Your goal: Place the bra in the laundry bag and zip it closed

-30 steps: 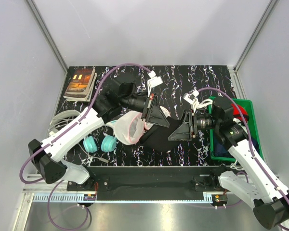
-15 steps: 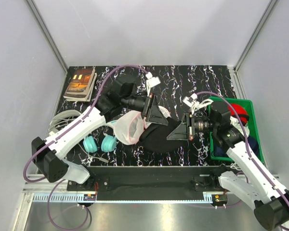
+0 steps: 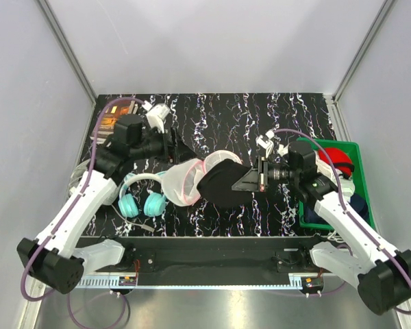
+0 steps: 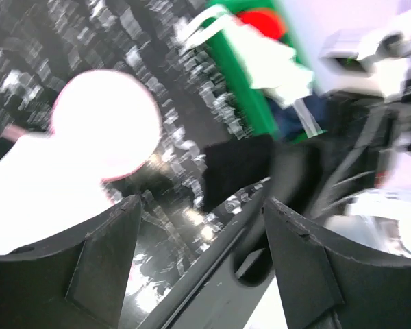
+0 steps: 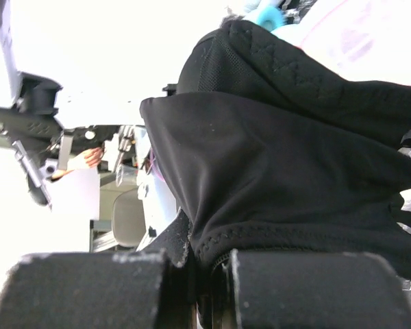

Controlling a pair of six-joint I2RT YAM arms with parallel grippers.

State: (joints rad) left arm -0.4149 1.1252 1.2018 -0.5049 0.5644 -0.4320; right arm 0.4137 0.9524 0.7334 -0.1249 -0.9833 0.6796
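Right gripper [image 3: 240,183]: clamped on bra [image 3: 218,185], centre frame, against laundry bag [image 3: 180,182]. Left gripper [image 3: 175,146]: apart, withdrawn to upper left, bra released. Insert bra unsupported.

One bra [image 3: 222,186], one laundry bag [image 3: 180,181], one headphone set [image 3: 140,203], one green bin [image 3: 349,144], one stack of books [image 3: 104,129].

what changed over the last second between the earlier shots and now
The left gripper drew back to the left, away from the limp black fabric bra, and is open and empty. The right gripper has shut on the bra; the round white mesh laundry bag stayed put.
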